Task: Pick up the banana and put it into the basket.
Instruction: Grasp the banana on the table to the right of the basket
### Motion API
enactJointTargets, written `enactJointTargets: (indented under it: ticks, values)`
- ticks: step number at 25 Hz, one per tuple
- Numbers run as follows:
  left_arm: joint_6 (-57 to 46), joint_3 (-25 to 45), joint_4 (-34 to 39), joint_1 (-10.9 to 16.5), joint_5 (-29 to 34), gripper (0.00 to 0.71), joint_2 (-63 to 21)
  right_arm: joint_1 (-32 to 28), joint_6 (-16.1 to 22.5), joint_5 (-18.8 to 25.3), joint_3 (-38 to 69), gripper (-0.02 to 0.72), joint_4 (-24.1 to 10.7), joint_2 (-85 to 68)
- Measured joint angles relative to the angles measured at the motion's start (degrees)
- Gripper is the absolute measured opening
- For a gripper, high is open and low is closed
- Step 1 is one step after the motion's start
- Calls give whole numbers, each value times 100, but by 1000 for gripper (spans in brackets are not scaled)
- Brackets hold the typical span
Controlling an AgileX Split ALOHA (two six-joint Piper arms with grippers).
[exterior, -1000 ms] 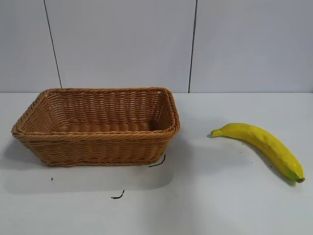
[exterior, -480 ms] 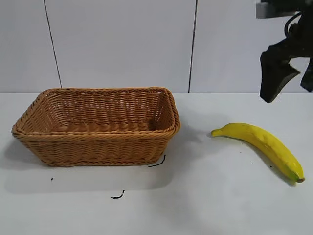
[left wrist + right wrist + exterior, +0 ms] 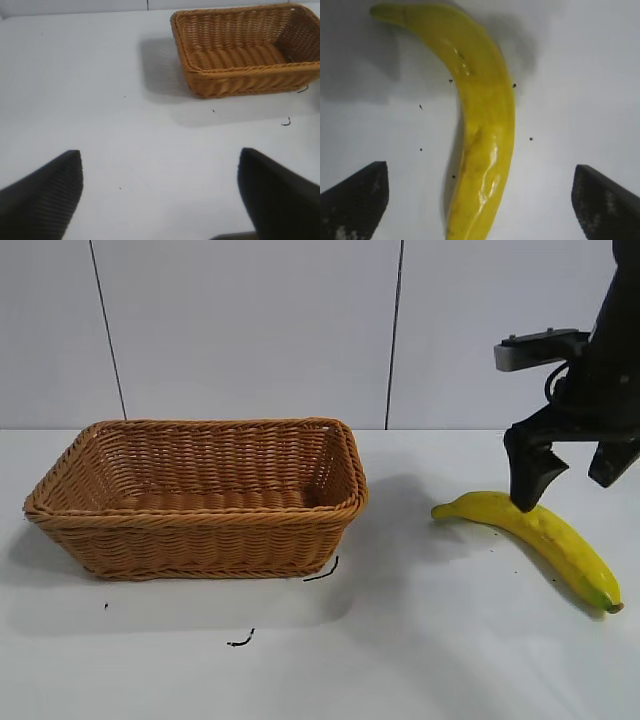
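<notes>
- Since the earlier frames the right tool (image 3: 570, 480) has come down from the upper corner of the exterior view and now hangs just above the banana (image 3: 535, 532); banana and basket (image 3: 200, 495) lie where they did.
- The banana rests on the table (image 3: 420, 640), well apart from the basket and on its right in the exterior view, stem end toward the basket and greenish tip nearer the camera.
- The basket stands upright with nothing in it.
- Step in hand, by the look of it: the descent onto the banana for the grasp.
- To do it well, the tool should go straight down so that one finger passes on each side of the fruit, across its width, near the thick middle where it will balance.
- In the right wrist view the banana (image 3: 482, 125) runs between the two fingers (image 3: 355, 197), about midway between them.
- Closing should be gentle, since the skin looks smooth and the curved body may roll or slip.
- The right tool is spread wide, far wider than the banana, and holds nothing; no contact with the fruit can be seen.
- The left tool (image 3: 160, 195) is likewise spread and empty, idle above bare table away from the basket (image 3: 245, 50).
</notes>
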Motion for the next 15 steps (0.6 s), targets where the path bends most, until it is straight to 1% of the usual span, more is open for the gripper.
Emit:
enactJointTargets:
  ticks: [7, 9, 11, 12, 14, 15]
  values:
    - [0, 0, 0, 0, 0, 635, 0, 0, 21, -12, 0, 678, 0, 297]
    - [0, 0, 0, 0, 0, 635, 0, 0, 28, -12, 0, 649, 57, 310]
    - [0, 0, 0, 0, 0, 635, 0, 0, 73, -6, 0, 569, 57, 315]
    - [0, 0, 0, 0, 0, 635, 0, 0, 92, 0, 0, 501, 57, 315]
    - [0, 0, 0, 0, 0, 635, 0, 0, 109, 34, 0, 315, 23, 315]
    - [0, 0, 0, 0, 0, 635, 0, 0, 127, 57, 0, 279, 23, 315]
